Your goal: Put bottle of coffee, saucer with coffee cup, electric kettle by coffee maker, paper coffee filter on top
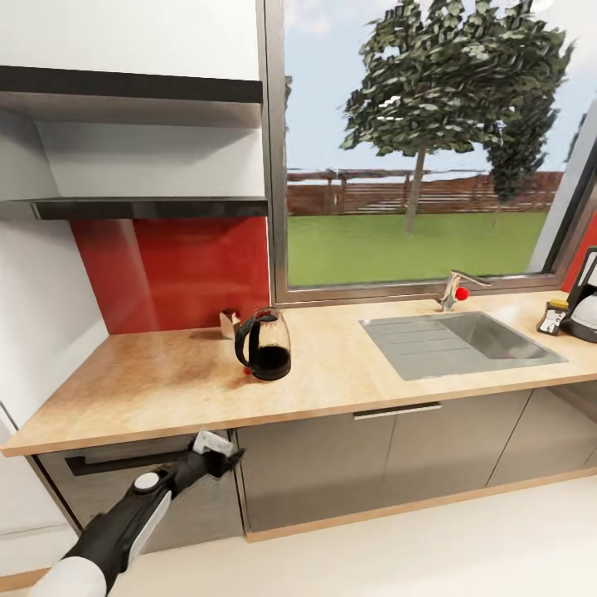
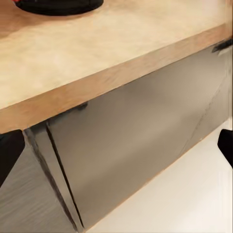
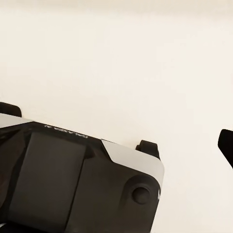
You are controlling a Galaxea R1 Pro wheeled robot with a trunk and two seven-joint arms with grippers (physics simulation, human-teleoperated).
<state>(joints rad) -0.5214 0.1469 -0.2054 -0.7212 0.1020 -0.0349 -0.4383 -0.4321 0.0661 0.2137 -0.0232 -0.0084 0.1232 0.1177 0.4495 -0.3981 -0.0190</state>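
Observation:
The electric kettle [image 1: 265, 345], glossy black with a handle on its left side, stands on the kitchen countertop [image 1: 149, 381] left of the sink. At the far right the coffee maker [image 1: 585, 303] is cut off by the picture's edge, with the bottle of coffee [image 1: 553, 317], dark with a yellow cap, just left of it. My left gripper [image 1: 222, 450] hangs below the counter's front edge, in front of the cabinets and short of the kettle; in the left wrist view it [image 2: 116, 150] is open and empty, and the kettle's base [image 2: 58, 5] shows. My right gripper [image 3: 116, 150] is open over the floor.
A steel sink [image 1: 464, 344] with a faucet [image 1: 454, 290] is set into the counter under a large window. A small tan item [image 1: 227, 322] sits behind the kettle by the red backsplash. Grey cabinet fronts [image 2: 136, 145] run below. A dark wall shelf [image 1: 149, 207] hangs upper left.

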